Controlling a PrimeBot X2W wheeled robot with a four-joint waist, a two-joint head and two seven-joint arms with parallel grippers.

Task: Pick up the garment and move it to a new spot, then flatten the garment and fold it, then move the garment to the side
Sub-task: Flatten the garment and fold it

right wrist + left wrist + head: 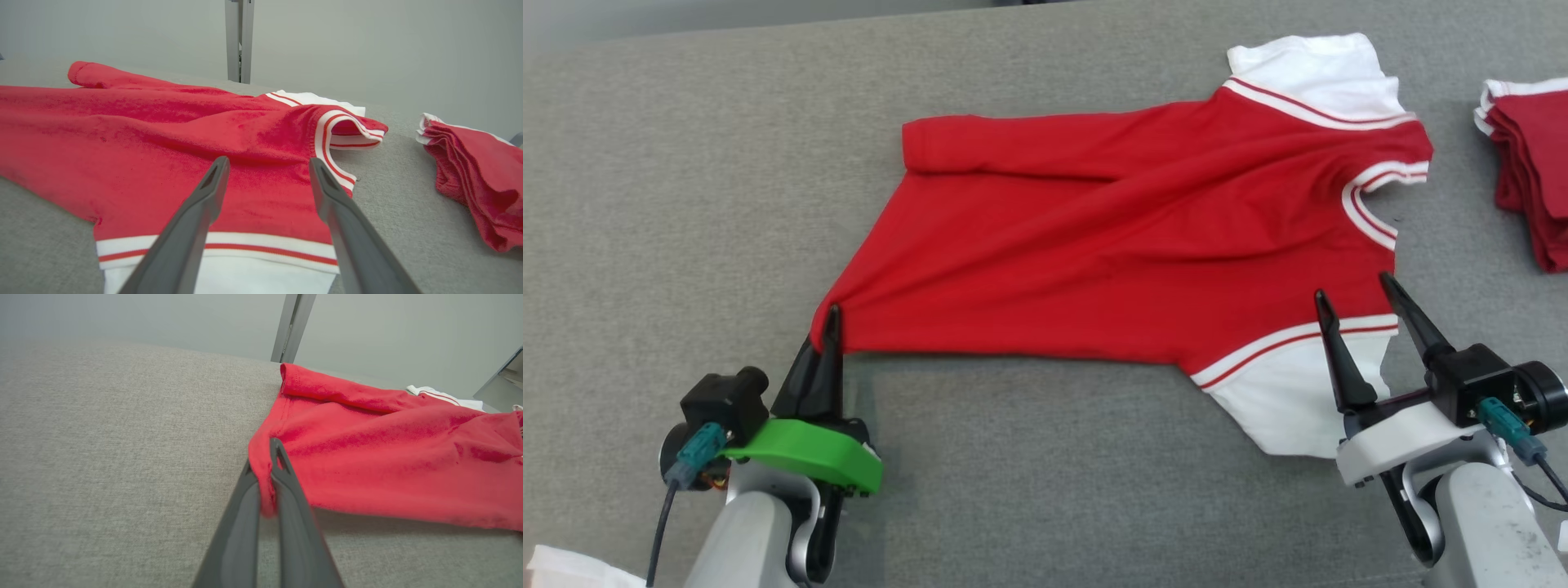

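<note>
Head view: the red garment (1111, 245) lies spread across the grey surface (686, 204), its white sleeves at the right end. The left gripper (829, 322) is at the near-left hem corner, jaws clamped on the cloth. The right gripper (1353, 287) hangs over the near white sleeve, jaws wide apart and gripping nothing. A folded pile (1531, 171) of red cloth sits at the far right, apart from the garment.

Left wrist view: a bunched fold of red hem is squeezed between the two dark fingers (245, 522), and the cloth fans out to the right.

Right wrist view: both fingers (192, 220) stand parted above the sleeve's red-and-white striped band. The striped collar lies beyond them, with the folded pile off to the right.
</note>
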